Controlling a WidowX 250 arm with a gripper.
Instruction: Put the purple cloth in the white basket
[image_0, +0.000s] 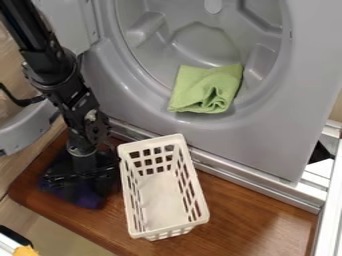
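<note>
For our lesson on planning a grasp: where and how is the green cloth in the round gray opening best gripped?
Probably by the puckered fold on the near edge of the green cloth, pinched across from above and in front. That bunched part seems raised above the flatter layers, offering something to close on, and it faces out over the gray opening's near rim.
</note>
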